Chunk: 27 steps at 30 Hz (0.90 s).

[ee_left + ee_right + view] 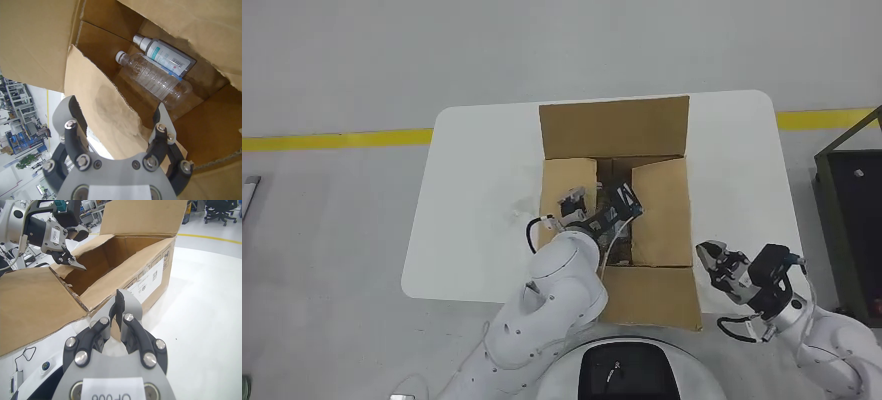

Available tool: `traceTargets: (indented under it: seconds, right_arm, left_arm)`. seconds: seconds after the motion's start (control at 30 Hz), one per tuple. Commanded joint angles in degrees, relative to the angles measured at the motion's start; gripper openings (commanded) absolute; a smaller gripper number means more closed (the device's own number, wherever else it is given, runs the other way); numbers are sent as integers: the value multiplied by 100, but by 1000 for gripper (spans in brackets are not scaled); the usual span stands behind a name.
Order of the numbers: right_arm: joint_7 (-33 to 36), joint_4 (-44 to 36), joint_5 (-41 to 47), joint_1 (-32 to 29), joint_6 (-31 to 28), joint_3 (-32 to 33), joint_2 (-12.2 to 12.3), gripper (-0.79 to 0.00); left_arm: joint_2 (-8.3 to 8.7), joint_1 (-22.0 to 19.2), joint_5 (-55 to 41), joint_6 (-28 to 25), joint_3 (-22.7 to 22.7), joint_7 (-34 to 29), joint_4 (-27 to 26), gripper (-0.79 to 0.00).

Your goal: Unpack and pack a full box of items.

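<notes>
Left wrist view: released left pincer faces the clear bottle, lying deeper in the box, probably slantwise.

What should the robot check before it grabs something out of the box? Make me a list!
1. Box flaps open: ok.
2. Left jaws open, above the box opening: ok.
3. Clear bottle lying in plain sight inside: ok.
4. Spray bottle not resting on the clear bottle: cannot tell.
5. Right jaws shut, outside the box: ok.
</notes>
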Motion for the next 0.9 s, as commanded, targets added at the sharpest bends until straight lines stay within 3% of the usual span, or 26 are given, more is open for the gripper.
traceTargets:
  seconds: [0.0,0.43,0.77,0.83,0.87]
  right_arm:
    - [-6,-48,32,-20,15,46,-1,-785]
    - [283,-564,535,55,-6,187,-14,-785]
    - [1529,-733,1350,268,-80,188,15,-785]
    - [1747,-683,1430,314,25,178,18,-785]
    - [1840,-669,1469,340,60,167,19,-785]
  left_arm:
    - [-6,29,27,-27,-32,3,-18,-785]
    - [-69,273,-210,226,-342,368,-306,-785]
    - [-78,684,-711,590,-767,718,-905,-785]
    - [-72,742,-724,576,-828,729,-1030,-474]
    - [-68,763,-719,546,-859,719,-1077,-120]
